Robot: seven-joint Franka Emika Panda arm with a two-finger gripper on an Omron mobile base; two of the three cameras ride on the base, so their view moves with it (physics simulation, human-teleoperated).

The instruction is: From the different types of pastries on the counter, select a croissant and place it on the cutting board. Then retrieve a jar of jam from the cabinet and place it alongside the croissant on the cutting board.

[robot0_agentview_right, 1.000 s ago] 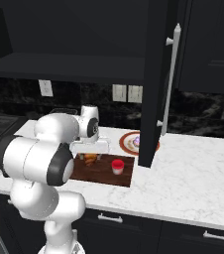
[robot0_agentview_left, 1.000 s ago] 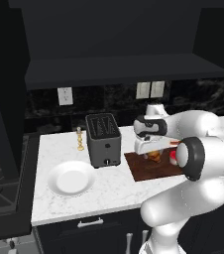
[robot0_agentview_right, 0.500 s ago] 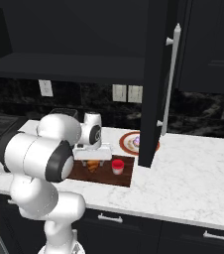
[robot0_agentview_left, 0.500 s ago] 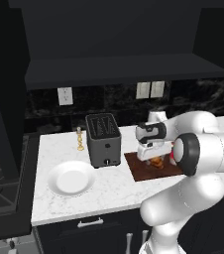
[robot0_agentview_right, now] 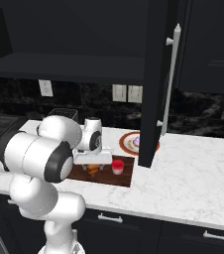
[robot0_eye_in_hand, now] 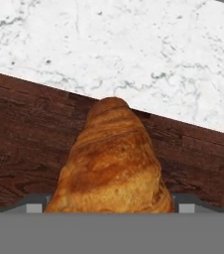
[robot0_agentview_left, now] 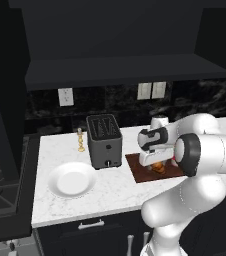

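The golden-brown croissant (robot0_eye_in_hand: 114, 158) lies on the dark reddish cutting board (robot0_eye_in_hand: 15, 144), close to the board's edge with the white counter (robot0_eye_in_hand: 134, 44). My gripper (robot0_eye_in_hand: 111, 206) is low over the croissant, closed on it, with one finger on each side of it. In the right base view the gripper (robot0_agentview_right: 92, 166) sits right above the croissant (robot0_agentview_right: 92, 170), and the red-lidded jar of jam (robot0_agentview_right: 117, 166) stands on the board (robot0_agentview_right: 111, 178) just to its right. From the left base view the hand (robot0_agentview_left: 157, 162) covers only the top part of the croissant (robot0_agentview_left: 158, 168). The cabinet door (robot0_agentview_right: 153, 84) hangs open.
A purple-topped pastry (robot0_agentview_right: 134, 142) rests on an orange-rimmed plate (robot0_agentview_right: 126, 147) behind the board, partly behind the open door. A dark toaster (robot0_agentview_left: 104, 141), a round white plate (robot0_agentview_left: 72, 180) and a small gold ornament (robot0_agentview_left: 80, 140) stand left of the board.
My gripper has come down to the board with the croissant between its fingers. The croissant has moved down and toward the front with it; the jam jar has stayed where it was.
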